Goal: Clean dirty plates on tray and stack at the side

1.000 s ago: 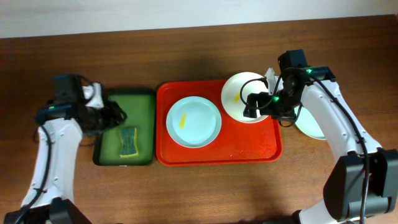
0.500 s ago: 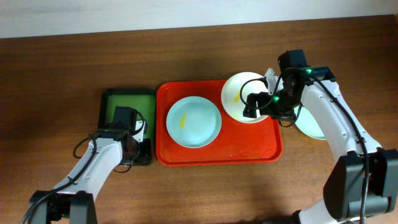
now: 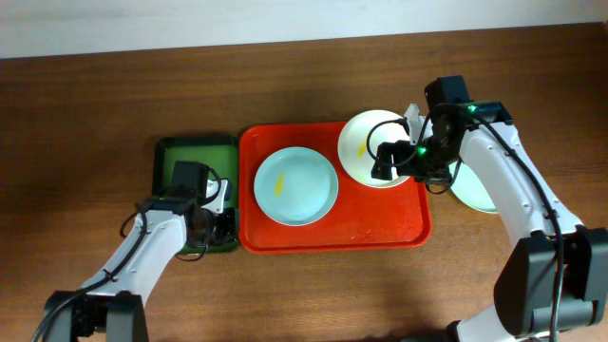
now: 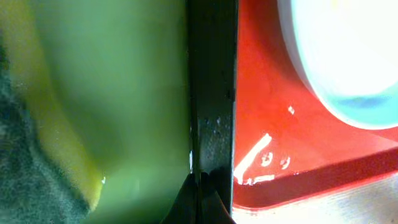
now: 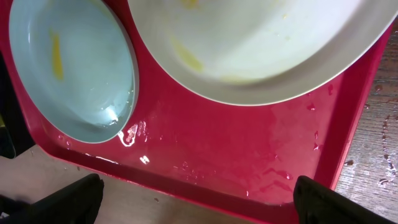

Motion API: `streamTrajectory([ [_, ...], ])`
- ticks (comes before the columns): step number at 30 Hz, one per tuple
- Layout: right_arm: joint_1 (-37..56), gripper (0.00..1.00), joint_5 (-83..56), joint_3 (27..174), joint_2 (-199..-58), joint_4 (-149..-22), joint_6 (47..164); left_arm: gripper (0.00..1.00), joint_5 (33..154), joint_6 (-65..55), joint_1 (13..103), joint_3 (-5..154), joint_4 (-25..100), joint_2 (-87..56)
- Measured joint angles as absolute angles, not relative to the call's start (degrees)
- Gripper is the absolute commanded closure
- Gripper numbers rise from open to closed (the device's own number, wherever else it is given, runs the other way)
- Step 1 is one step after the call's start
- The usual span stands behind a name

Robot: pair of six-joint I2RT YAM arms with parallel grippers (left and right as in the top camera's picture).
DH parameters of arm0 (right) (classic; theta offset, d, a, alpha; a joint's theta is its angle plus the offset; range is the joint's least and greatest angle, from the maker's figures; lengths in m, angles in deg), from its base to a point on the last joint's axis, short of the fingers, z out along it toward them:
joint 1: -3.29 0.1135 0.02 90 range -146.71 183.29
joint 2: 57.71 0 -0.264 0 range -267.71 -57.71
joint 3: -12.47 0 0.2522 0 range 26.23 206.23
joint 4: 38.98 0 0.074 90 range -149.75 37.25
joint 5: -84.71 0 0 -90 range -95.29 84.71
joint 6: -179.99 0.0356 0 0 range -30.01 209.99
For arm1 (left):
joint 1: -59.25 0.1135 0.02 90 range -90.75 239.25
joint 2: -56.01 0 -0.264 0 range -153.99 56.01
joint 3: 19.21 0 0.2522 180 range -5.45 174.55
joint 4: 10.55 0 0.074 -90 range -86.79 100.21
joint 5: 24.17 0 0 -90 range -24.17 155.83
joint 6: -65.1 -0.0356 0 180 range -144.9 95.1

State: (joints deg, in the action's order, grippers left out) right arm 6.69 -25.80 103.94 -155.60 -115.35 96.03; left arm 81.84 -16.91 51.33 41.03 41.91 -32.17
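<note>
The red tray [image 3: 332, 237] holds a pale blue-green plate [image 3: 295, 186] with a yellow smear. A cream-white plate [image 3: 366, 142] with a yellow smear sits at the tray's back right corner, overlapping the rim. A second pale blue-green plate [image 3: 475, 195] lies on the table to the right of the tray, partly under my right arm. My right gripper [image 3: 388, 161] is open wide over the cream-white plate's near edge and holds nothing. The right wrist view shows both plates [image 5: 68, 68] [image 5: 261, 50] and wet tray floor [image 5: 236, 149]. My left gripper [image 3: 217, 226] is shut.
The dark green tray [image 3: 195, 147] stands left of the red tray. In the left wrist view my shut fingertips [image 4: 200, 202] sit at its dark right rim [image 4: 211, 93], with the yellow and grey sponge [image 4: 25, 124] at the left. My arm hides the sponge from overhead.
My left arm has swung from the far left to the front right of the green tray, now covering the sponge. The right arm and the plates have not moved.
</note>
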Motion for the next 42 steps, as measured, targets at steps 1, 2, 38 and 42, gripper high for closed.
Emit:
streamTrajectory([
  [1,6.7,0.01,-25.8,103.9,-155.6,-115.4,96.0,1.00,80.1,-16.9,51.2,44.0,45.7,-32.2],
  [2,6.7,0.02,-25.8,104.0,-155.6,-115.3,96.0,1.00,78.6,-16.9,51.1,47.5,47.9,-32.2],
  [38,29.3,0.62,-9.7,102.3,-167.0,-94.9,123.0,0.74,68.6,-9.9,51.1,60.9,54.8,-32.0],
  [42,29.3,0.68,-10.3,102.3,-169.3,-94.4,123.0,0.76,67.7,-9.9,51.1,60.9,54.8,-32.0],
])
